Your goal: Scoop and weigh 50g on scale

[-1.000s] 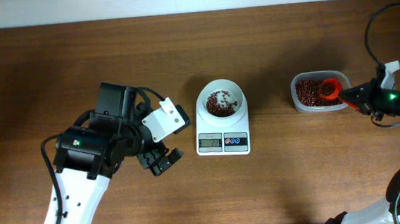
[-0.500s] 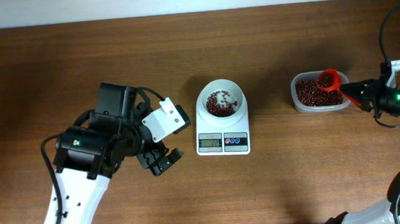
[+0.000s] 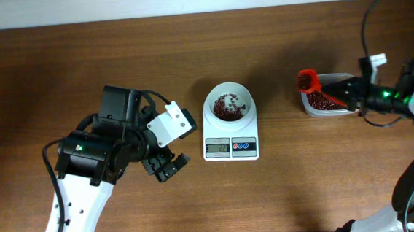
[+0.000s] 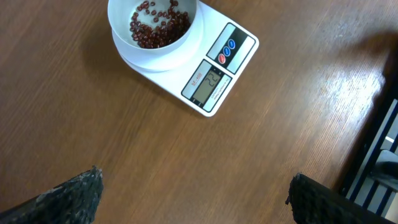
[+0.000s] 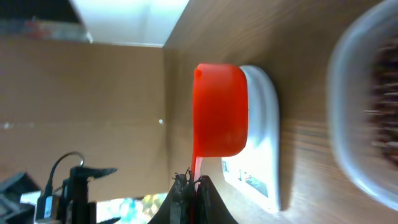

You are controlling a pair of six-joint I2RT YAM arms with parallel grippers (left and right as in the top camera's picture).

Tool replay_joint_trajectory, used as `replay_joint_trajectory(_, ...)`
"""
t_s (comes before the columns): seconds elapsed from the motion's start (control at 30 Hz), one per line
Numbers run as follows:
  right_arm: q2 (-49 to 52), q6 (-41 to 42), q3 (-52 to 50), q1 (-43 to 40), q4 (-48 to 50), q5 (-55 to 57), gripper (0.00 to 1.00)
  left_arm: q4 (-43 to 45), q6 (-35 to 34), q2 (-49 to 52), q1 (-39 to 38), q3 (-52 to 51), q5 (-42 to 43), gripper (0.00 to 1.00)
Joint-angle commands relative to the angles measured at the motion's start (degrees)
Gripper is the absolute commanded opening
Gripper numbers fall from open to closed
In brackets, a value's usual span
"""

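Note:
The white scale (image 3: pixel 230 138) stands mid-table, and its round bowl (image 3: pixel 228 103) holds a layer of red beans. My right gripper (image 3: pixel 342 89) is shut on the handle of a red scoop (image 3: pixel 307 80). It holds the scoop above the left rim of the clear tub (image 3: pixel 330 101) of beans, to the right of the scale. In the right wrist view the scoop (image 5: pixel 219 109) hangs side-on in front of the scale (image 5: pixel 264 143), its handle pinched in my right gripper (image 5: pixel 194 184). My left gripper (image 3: pixel 165 165) rests open left of the scale. The left wrist view shows the scale (image 4: pixel 214 68) ahead of that gripper (image 4: pixel 196 176), which is empty.
The brown wooden table (image 3: pixel 307 189) ends at a pale wall along the far side. A black cable (image 3: pixel 367 24) loops above the right arm. The white left arm (image 3: pixel 74 206) fills the lower left corner.
My right gripper has lifted the scoop out of the tub and carried it left, toward the scale. The left arm has not moved.

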Motion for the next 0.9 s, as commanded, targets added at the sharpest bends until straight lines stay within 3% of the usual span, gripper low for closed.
replay_joint_trajectory(0.0,0.42,-0.81,0.07,4.11,0.02,-4.44,0.04,0.09,0.76,-0.5,0.26,0.79,0.83,0.99)
replay_joint_trajectory(0.33,0.42,-0.35,0.07,15.67,0.09,-4.39,0.04,0.09,0.76,-0.5,0.26,0.79,0.83,0.99)
replay_joint_trajectory(0.87,0.42,-0.37,0.07,21.66,5.46,-0.46,0.04,0.09,0.76,-0.5,0.26,0.79,0.83,0.99)
